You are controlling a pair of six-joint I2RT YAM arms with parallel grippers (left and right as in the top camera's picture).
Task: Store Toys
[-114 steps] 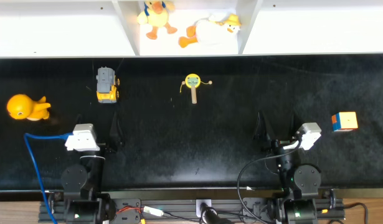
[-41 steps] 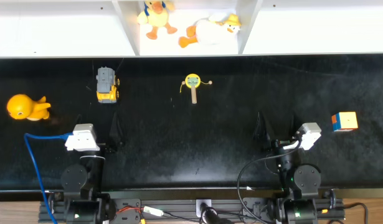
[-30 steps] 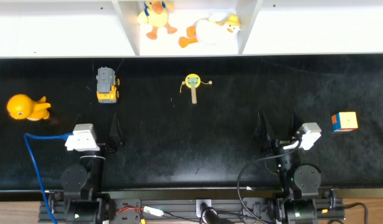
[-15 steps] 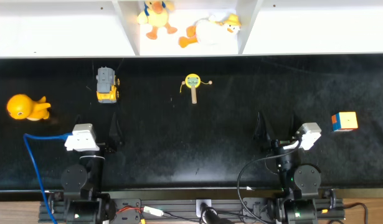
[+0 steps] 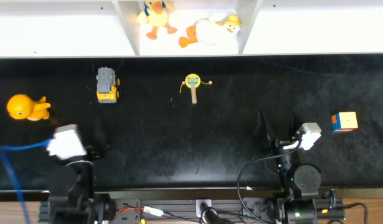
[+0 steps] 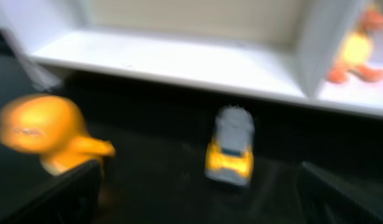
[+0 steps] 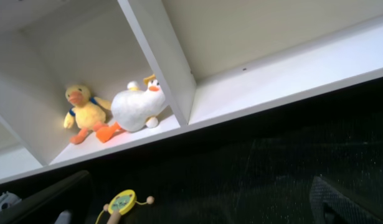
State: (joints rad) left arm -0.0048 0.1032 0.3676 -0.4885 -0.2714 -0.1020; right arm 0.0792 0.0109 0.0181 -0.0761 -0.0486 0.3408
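An orange duck toy (image 5: 26, 107) lies at the mat's far left, and in the left wrist view the same orange duck (image 6: 45, 134) sits close ahead beside one finger. A grey-and-yellow toy truck (image 5: 107, 84) stands a little farther back, and this truck (image 6: 231, 146) is centred ahead of my left gripper (image 6: 197, 208), which is open and empty near the front left. A yellow rattle (image 5: 192, 84) lies mid-table. A colour cube (image 5: 344, 121) rests at the right, beside my right gripper (image 5: 277, 130), which is open and empty.
A white shelf (image 5: 54, 31) runs along the back. Its middle cubby holds a yellow plush duck (image 5: 156, 15) and a white plush bird (image 5: 210, 30). A blue cable (image 5: 17, 155) trails from the left arm.
My left arm has swung to the left, toward the orange duck, within the last half second. The right arm and all the toys stay where they were.
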